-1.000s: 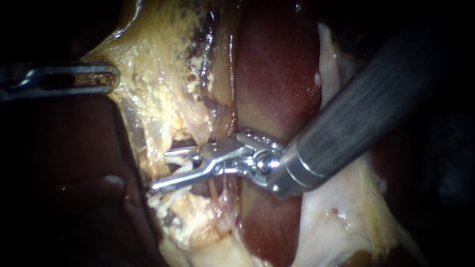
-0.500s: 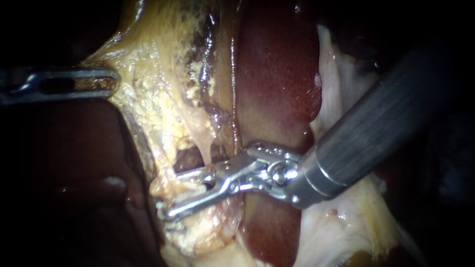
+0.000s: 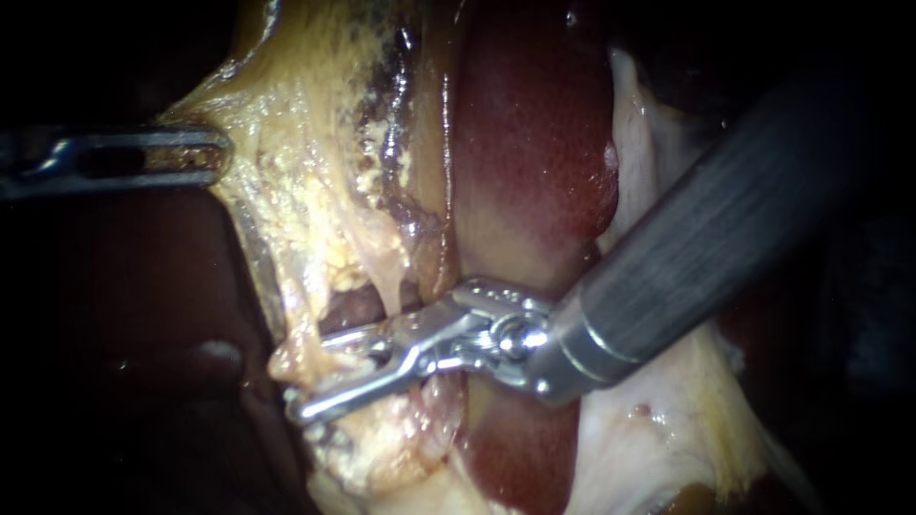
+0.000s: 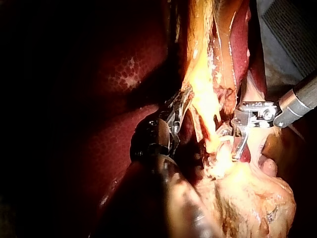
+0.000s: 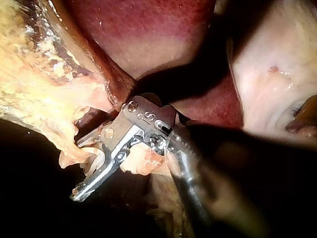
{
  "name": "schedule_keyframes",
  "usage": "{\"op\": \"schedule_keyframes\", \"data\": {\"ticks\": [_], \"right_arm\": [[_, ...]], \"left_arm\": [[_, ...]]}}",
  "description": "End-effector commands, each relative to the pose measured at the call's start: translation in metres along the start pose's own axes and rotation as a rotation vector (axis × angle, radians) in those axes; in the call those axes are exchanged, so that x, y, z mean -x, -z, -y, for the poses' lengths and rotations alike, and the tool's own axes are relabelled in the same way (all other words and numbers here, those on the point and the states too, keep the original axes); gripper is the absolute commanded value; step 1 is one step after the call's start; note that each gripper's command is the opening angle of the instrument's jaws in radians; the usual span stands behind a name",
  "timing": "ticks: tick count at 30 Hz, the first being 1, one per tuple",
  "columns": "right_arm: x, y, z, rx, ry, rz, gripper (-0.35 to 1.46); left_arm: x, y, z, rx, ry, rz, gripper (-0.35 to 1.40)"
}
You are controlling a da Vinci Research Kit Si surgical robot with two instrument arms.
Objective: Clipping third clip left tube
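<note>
The surface beneath the tissue is hidden in every view. Only a grey, finely ribbed panel (image 4: 292,29) is seen past the tissue's edge in the left wrist view; whether it is the bench cannot be told. The rest is carried by the dark red, glossy liver (image 3: 534,143). Against it are laid a yellowish, fatty sheet of tissue (image 3: 310,191) and a pale, whitish membrane (image 3: 658,429).

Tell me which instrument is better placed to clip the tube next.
Right, probably: the right instrument straddles the tube; the left instrument sits apart, gripping yellow tissue.
</note>
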Motion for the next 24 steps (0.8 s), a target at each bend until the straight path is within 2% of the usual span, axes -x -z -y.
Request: {"op": "schedule_keyframes", "data": {"ticks": [1,7,12,17,21,24], "right_arm": [[-0.0001,0.0000,-0.0001,0.012,0.001,-0.011,0.52],[-0.0009,-0.0004,-0.0008,0.080,0.000,-0.085,0.52],[-0.0017,-0.0008,-0.0009,0.115,-0.006,-0.123,0.53],[-0.0022,-0.0018,-0.0011,0.115,-0.013,-0.130,0.53],[-0.0030,-0.0035,-0.0019,0.109,-0.023,-0.134,0.53],[-0.0030,-0.0038,-0.0016,0.092,-0.021,-0.120,0.53]], "left_arm": [[0.0000,0.0000,0.0000,0.001,0.000,0.000,-0.35],[0.0000,-0.0003,0.0002,0.002,0.000,0.002,-0.35],[0.0000,-0.0004,0.0003,0.001,0.001,0.001,-0.35],[0.0000,-0.0006,0.0005,0.002,0.002,0.001,-0.35],[-0.0001,-0.0007,0.0006,-0.003,0.002,-0.001,-0.35],[-0.0001,-0.0006,0.0007,-0.002,0.002,-0.001,-0.35]]}}
